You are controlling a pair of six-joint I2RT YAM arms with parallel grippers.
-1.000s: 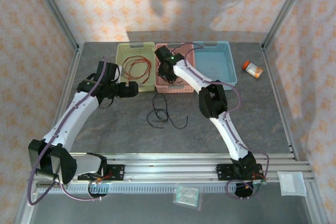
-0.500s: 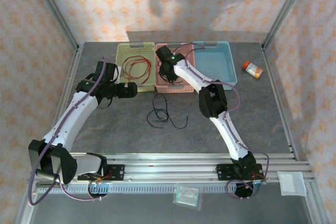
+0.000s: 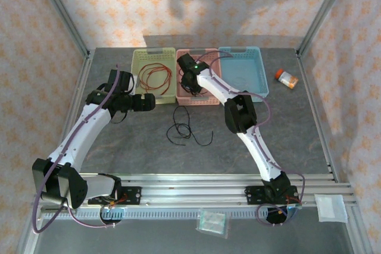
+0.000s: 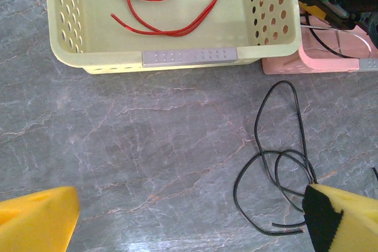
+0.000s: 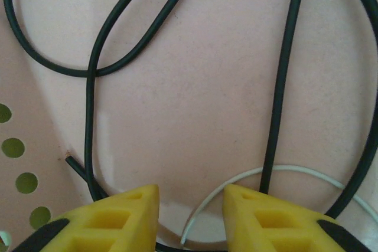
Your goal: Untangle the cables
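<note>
A red cable [image 3: 156, 75] lies looped in the yellow basket [image 3: 137, 81]; the left wrist view shows the red cable [image 4: 165, 4] there too. A black cable [image 3: 184, 128] lies in loose loops on the table, just in front of the baskets. My left gripper [image 3: 147, 101] hovers open above the table with nothing between its fingers, and the black cable [image 4: 283, 163] lies by its right finger [image 4: 348, 219]. My right gripper [image 3: 189, 84] is down inside the pink basket [image 3: 205, 100], closing. Between its fingertips lies the end of a white cable [image 5: 236, 184], with another black cable [image 5: 277, 116] looping around it.
A blue basket [image 3: 256, 84] stands right of the pink one. An orange-capped bottle [image 3: 286, 78] lies at the far right of the table. Metal frame posts and patterned walls enclose the table. A rail runs along the near edge.
</note>
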